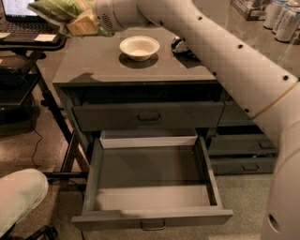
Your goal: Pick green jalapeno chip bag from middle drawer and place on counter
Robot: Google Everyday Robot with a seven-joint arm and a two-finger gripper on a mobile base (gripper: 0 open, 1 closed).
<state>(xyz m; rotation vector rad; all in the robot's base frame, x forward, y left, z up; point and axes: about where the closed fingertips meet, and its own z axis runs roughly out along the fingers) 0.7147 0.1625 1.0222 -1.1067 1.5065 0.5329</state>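
Observation:
The green jalapeno chip bag [58, 9] is held in my gripper [83, 22] at the top left, above the far left corner of the counter [93, 63]. The gripper's tan fingers [84, 24] are shut on the bag's right end. My white arm [211, 51] reaches across from the right side. The middle drawer [150, 185] stands pulled open below the counter, its pale grey floor bare.
A white bowl [139, 47] sits on the counter's middle. A black-and-white snack bag [180, 46] lies behind the arm on the right. A laptop on a black stand [28, 35] is at the left. More grey drawers [243, 154] are at the right.

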